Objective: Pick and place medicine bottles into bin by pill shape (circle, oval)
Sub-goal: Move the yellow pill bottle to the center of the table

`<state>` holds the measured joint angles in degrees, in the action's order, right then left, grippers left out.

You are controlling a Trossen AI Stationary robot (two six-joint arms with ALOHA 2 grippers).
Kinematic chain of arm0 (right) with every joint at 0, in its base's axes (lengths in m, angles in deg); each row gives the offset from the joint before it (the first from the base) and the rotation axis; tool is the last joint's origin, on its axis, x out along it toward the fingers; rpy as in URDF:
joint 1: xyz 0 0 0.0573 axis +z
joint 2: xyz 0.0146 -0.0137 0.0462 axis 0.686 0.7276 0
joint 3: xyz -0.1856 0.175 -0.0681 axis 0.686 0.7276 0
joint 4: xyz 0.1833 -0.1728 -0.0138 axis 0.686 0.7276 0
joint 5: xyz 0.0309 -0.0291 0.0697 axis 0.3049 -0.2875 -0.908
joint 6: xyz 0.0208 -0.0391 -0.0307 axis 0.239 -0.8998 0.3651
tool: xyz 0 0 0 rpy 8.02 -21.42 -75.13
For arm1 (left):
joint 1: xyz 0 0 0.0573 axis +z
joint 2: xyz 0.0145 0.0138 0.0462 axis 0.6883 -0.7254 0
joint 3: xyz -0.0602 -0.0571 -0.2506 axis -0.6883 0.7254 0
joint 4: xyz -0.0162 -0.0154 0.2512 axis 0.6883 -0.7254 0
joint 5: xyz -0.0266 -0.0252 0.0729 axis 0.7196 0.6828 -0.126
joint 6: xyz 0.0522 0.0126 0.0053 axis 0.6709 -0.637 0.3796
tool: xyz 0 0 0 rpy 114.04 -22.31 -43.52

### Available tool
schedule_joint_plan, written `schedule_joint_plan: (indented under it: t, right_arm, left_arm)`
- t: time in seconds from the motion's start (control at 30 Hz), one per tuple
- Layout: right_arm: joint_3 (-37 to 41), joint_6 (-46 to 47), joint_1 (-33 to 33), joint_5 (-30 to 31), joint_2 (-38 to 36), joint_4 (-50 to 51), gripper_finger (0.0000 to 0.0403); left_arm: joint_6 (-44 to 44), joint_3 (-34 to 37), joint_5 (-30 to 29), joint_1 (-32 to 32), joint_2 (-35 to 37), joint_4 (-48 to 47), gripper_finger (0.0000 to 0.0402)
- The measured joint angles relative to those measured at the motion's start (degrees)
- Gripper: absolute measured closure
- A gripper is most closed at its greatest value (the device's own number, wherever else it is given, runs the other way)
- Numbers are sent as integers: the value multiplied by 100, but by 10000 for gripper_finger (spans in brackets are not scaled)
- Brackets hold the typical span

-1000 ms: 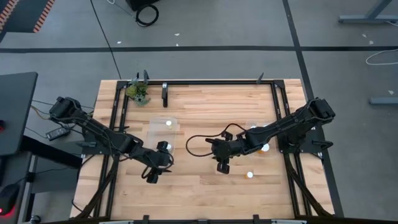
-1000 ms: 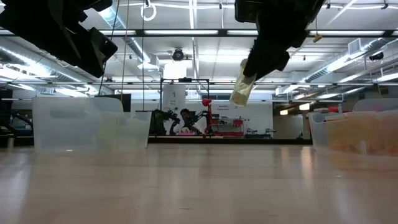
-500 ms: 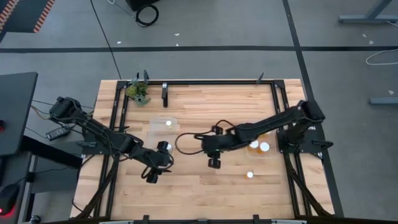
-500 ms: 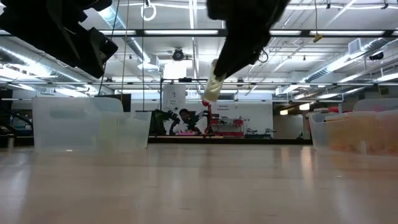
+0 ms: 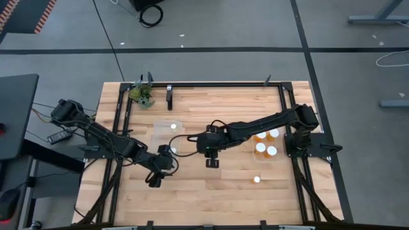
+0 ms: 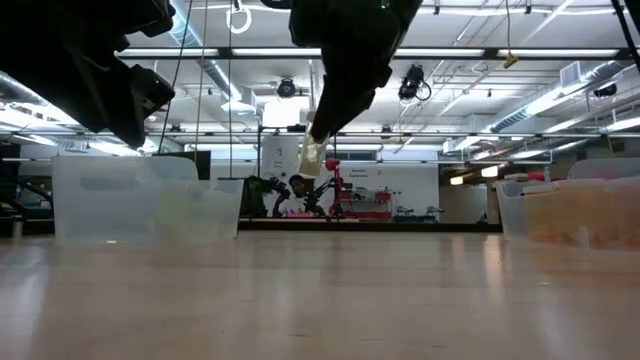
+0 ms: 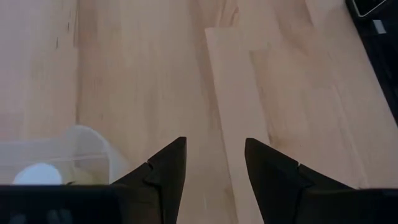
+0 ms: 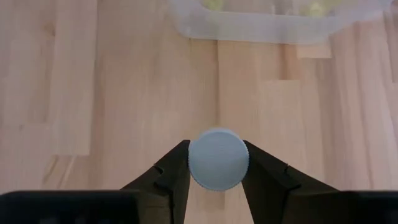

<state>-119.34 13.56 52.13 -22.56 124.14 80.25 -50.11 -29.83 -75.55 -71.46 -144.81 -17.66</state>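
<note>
Fingers of your right gripper [image 8: 216,171] are clamped on the white cap of a medicine bottle [image 8: 217,159], which hangs tilted above the surface [image 5: 223,108] near its middle, between the two clear bins [image 5: 167,136]. Your left gripper [image 7: 214,165] hovers beside the left bin, its fingers parted and holding nothing. One small white-capped bottle [image 5: 257,179] stands alone on the wood.

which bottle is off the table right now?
The bottle clamped in the right tool, carried mid-table toward the left bin. The others sit in the bins or on the table.
</note>
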Motion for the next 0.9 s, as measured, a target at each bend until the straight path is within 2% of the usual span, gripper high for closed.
schedule_joint_plan:
  t: [0.43, 0.9]
  right_arm:
    - [9, -5, 82, -294, 406, 169, 267]
    - [368, 167, 153, -416, 415, 24, 267]
  left_arm:
    - [-98, 0, 1, -3, 0, 0, 230]
    - [-109, 0, -1, -2, 0, 5, 230]
